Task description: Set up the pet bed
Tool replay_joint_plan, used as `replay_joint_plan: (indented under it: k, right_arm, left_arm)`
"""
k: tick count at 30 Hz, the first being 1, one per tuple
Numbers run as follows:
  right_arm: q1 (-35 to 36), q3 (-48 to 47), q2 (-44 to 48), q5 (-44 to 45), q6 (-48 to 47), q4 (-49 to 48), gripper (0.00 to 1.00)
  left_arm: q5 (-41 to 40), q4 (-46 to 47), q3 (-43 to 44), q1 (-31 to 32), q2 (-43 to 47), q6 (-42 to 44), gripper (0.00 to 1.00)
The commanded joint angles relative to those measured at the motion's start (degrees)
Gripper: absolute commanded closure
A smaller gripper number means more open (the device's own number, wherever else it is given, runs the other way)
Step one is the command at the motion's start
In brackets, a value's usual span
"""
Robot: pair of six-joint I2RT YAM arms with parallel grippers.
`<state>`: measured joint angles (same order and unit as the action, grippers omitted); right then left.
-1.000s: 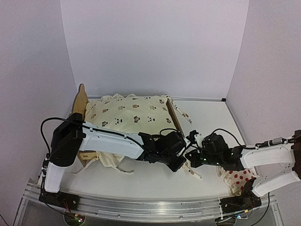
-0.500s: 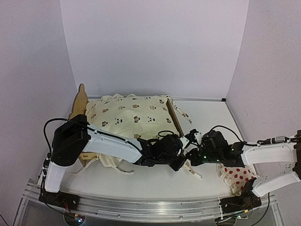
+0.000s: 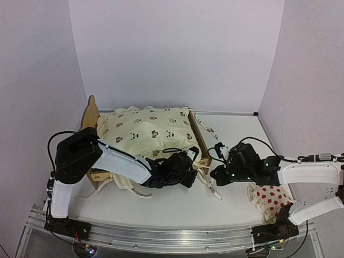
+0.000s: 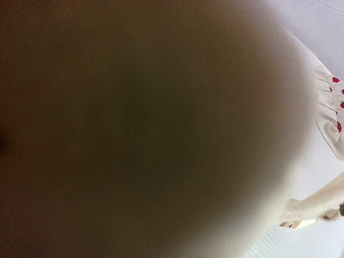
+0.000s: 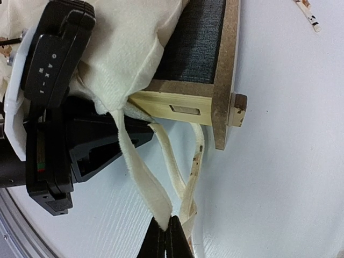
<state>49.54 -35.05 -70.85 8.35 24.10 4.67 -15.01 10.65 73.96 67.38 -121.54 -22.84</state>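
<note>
The pet bed (image 3: 91, 112) stands at the left with its footboard (image 3: 201, 138) toward the middle. The cream animal-print cushion (image 3: 148, 130) lies bunched on top of it. My right gripper (image 5: 166, 230) is shut on a cream tie (image 5: 141, 173) that hangs from the cushion's near corner, just off the bed's corner post (image 5: 221, 102). In the top view it (image 3: 214, 175) sits right of the footboard. My left gripper (image 3: 184, 167) is pushed in under the cushion's near right corner. Its fingers are hidden, and cloth fills its wrist view.
The white red-dotted pillow (image 3: 271, 205) lies at the near right, by the right arm's base; it also shows in the left wrist view (image 4: 331, 106). More ties (image 3: 207, 129) trail beyond the footboard. The bed's dark grey base (image 5: 196, 37) shows beside the cushion.
My left gripper has moved left and gone under the cushion's corner. The cushion has shifted and bulged. My right gripper has moved a little up and back with the tie.
</note>
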Motion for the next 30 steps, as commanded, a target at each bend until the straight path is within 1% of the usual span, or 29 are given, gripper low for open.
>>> replay_joint_plan:
  k: [1, 9, 15, 18, 24, 27, 30]
  right_arm:
    - [0.23, -2.25, -0.93, -0.55, 0.66, 1.56, 1.00]
    - [0.23, -2.80, -1.86, -1.49, 0.00, 1.58, 1.00]
    - [0.24, -3.51, -3.30, -1.99, -0.23, 1.67, 1.00]
    - [0.29, -3.54, -4.23, -3.61, 0.26, 1.58, 0.98]
    - [0.29, -4.42, -6.37, -11.28, 0.52, 1.68, 0.84]
    - [0.18, -4.50, -4.99, -13.62, -0.12, 2.15, 0.74]
    - [0.02, -4.58, -2.01, -14.75, -1.35, 4.13, 0.61]
  left_arm:
    - [1.68, 5.91, -2.06, -0.44, 3.79, -1.00, 1.00]
    - [7.07, 10.85, -2.41, -0.35, 3.58, -0.72, 1.00]
    - [9.50, 12.69, -0.85, -0.32, 1.71, -1.34, 1.00]
    - [9.64, 13.53, 0.03, -0.36, 0.61, -1.83, 1.00]
    - [9.30, 18.74, 0.05, -0.33, -2.11, -1.73, 1.00]
    - [9.09, 20.29, 0.38, -0.42, -3.49, -1.20, 1.00]
    - [8.78, 21.50, 0.03, -0.42, -4.14, -0.71, 1.00]
